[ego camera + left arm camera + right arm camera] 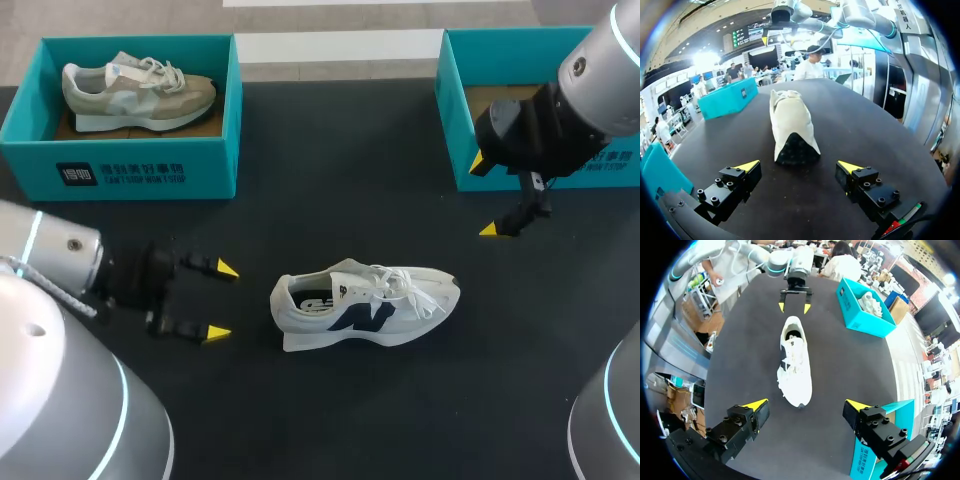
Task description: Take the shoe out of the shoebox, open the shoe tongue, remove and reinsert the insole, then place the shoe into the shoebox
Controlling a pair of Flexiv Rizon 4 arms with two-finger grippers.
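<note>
A white shoe (365,305) with a navy side logo lies on its sole in the middle of the black table, toe pointing right. My left gripper (222,300) hovers open just left of the heel, with nothing between its fingers. In the left wrist view the heel of the shoe (790,125) lies straight ahead of the open gripper (800,167). My right gripper (484,197) hangs open above and to the right of the toe, in front of an empty teal shoebox (452,110). In the right wrist view the shoe (794,360) lies ahead of the open gripper (807,404).
A second teal shoebox (120,172) at the back left holds a beige shoe (135,92). Its wall (860,322) shows beside the white shoe in the right wrist view. Bare black table surrounds the white shoe.
</note>
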